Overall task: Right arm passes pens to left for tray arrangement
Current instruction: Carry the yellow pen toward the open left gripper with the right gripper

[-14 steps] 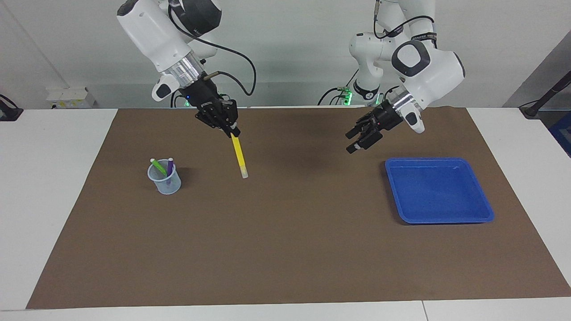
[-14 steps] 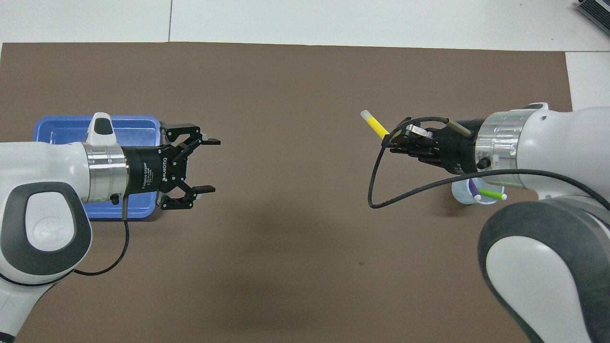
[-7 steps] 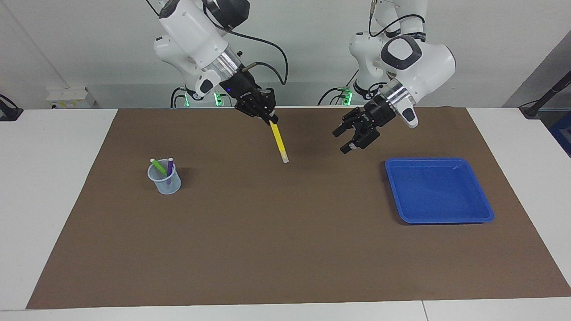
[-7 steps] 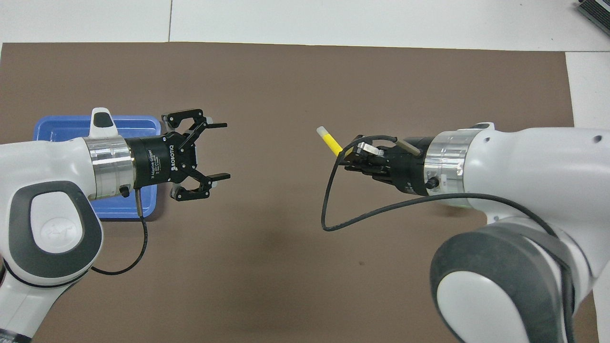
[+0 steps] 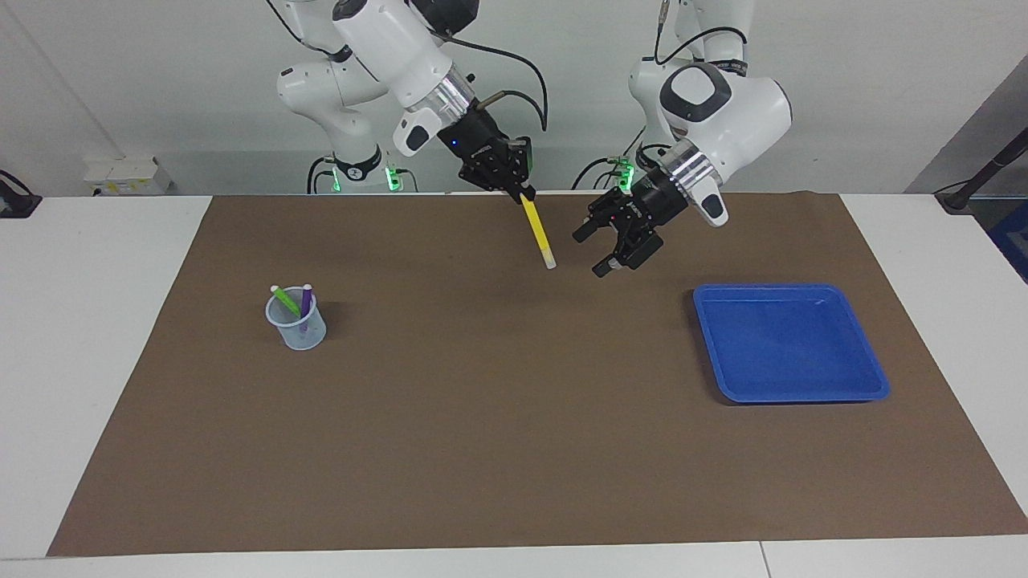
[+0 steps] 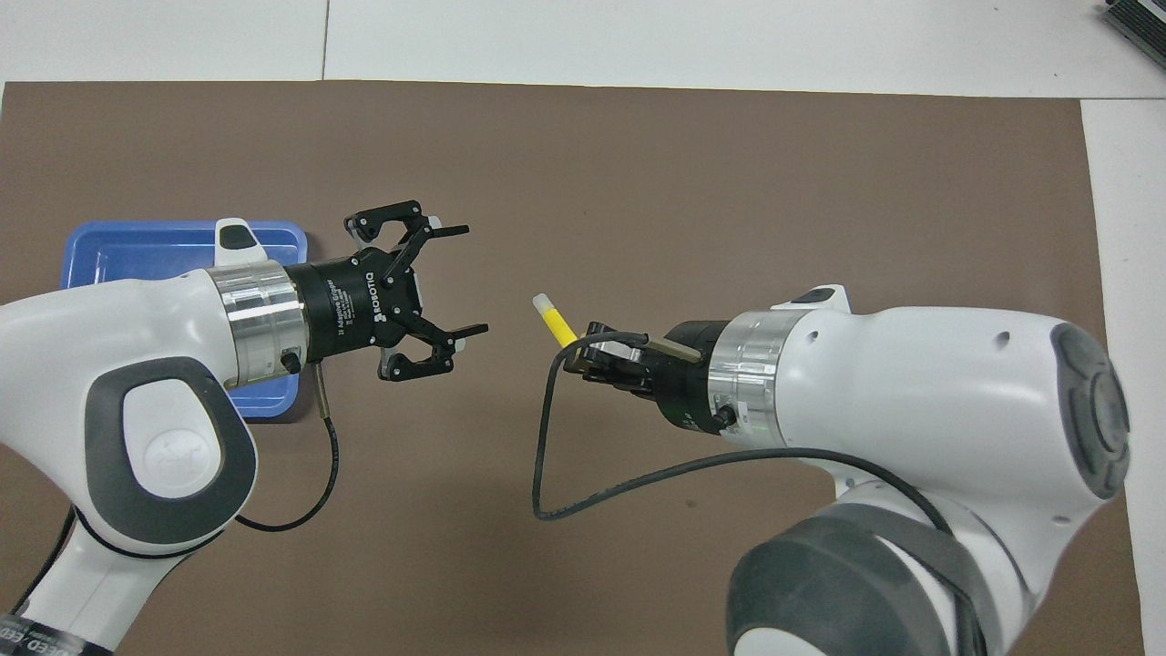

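Cup point(image 5: 296, 325) w/ green pen point(image 5: 283, 299) & purple pen point(image 5: 305, 305) sits toward right arm's end. Right gripper point(image 5: 520, 191), fingers clamped on yellow pen point(image 5: 537, 230), hangs over mat point(image 5: 514, 449) centre. Left gripper point(image 5: 595, 250) just beside it, fingers apart. Blue tray point(image 5: 875, 377) toward left arm's end.

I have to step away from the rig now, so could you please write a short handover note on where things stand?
Right gripper: shut on the yellow pen, up in the air over the mat's middle, pen tip slanting down toward the left gripper.
Left gripper: jaws open, empty, beside the pen's tip, not touching it.
Green pen and purple pen: standing in the cup toward the right arm's end.
Tray: toward the left arm's end, no pens in it.
Done: yellow pen taken from the cup and brought to the handover spot.
Left: hand it over, place it in the tray, then the other two pens.
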